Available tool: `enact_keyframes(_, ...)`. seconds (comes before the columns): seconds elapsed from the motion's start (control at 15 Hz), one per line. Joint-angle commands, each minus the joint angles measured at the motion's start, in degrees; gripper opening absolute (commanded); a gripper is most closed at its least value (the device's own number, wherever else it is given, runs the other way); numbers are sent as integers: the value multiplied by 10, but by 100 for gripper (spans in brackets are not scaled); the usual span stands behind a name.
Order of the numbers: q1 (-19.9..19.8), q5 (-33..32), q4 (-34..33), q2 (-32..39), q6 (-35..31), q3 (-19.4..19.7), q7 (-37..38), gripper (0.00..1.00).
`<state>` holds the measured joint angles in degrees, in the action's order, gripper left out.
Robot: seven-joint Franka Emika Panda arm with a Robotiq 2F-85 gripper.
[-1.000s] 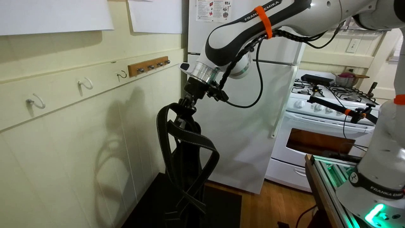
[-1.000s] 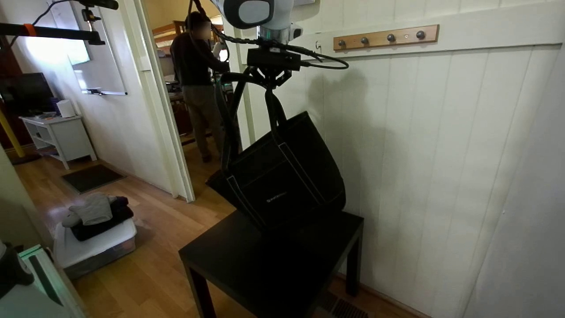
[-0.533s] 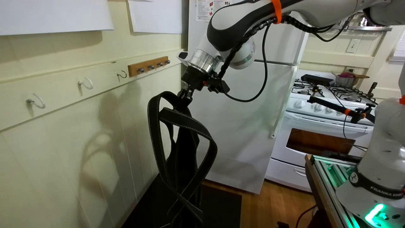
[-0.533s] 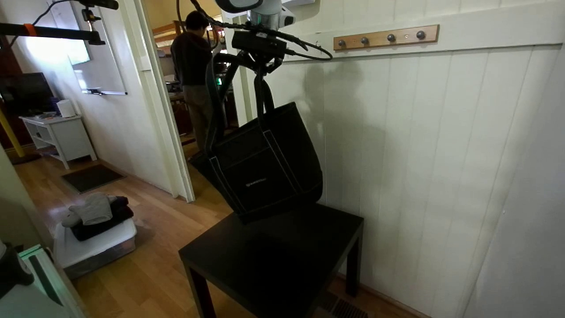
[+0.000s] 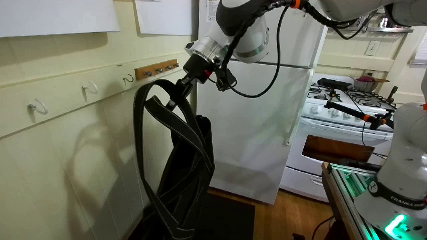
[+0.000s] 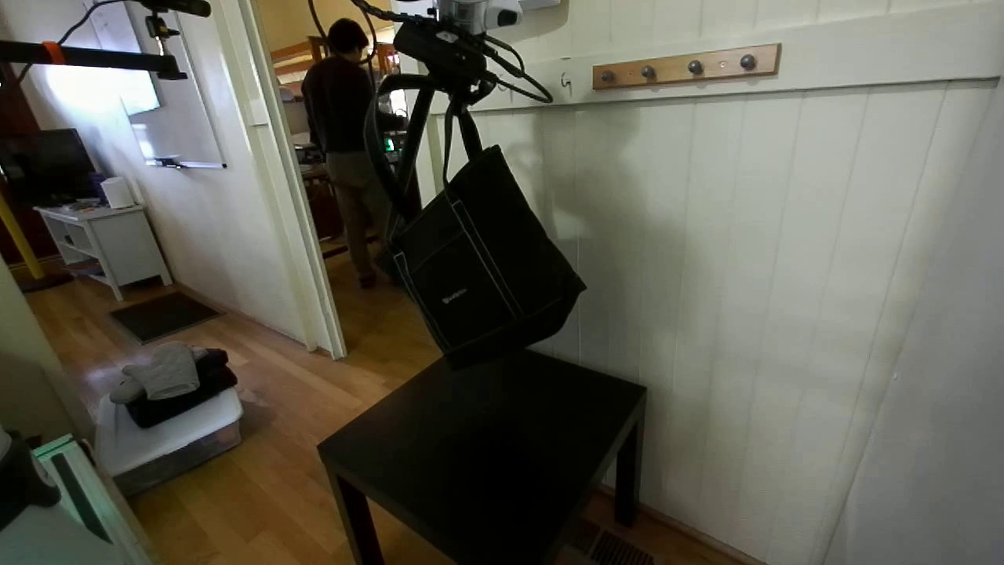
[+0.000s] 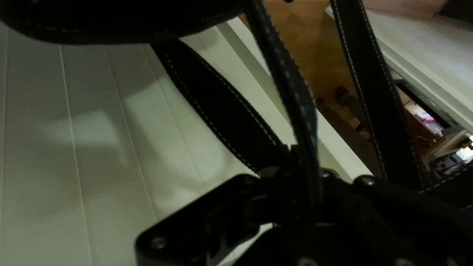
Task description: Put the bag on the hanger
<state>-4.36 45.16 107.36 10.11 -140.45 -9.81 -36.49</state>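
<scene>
While our gripper (image 5: 172, 103) pinches a strap (image 7: 222, 108) and the bag (image 6: 488, 267) hangs tilted over the table (image 6: 510, 455), perhaps brushing it, we risk missing a white hook (image 5: 90, 90): the loose loops (image 5: 138, 126) droop and twist, so either could swing past.

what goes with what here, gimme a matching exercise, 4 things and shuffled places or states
Things
1. soft black tote bag
2. small white curved hooks
3. crumpled grey cloth
4. rectangular black table

Places or states
A. standing on the wooden floor
B. on the cream wall rail
C. held tilted by the black gripper
D. piled on a white-lidded plastic box

Pairs: 1-C, 2-B, 3-D, 4-A
</scene>
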Motion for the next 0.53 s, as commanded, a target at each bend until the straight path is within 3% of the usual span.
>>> enact_keyframes(0.0,21,43,-53,18,-27,8,51,1)
enact_keyframes(0.07,22,43,-68,28,-32,10,65,1)
enact_keyframes(0.13,20,22,-30,10,-21,12,37,4)
enact_keyframes(0.47,20,26,-56,27,-22,13,53,4)
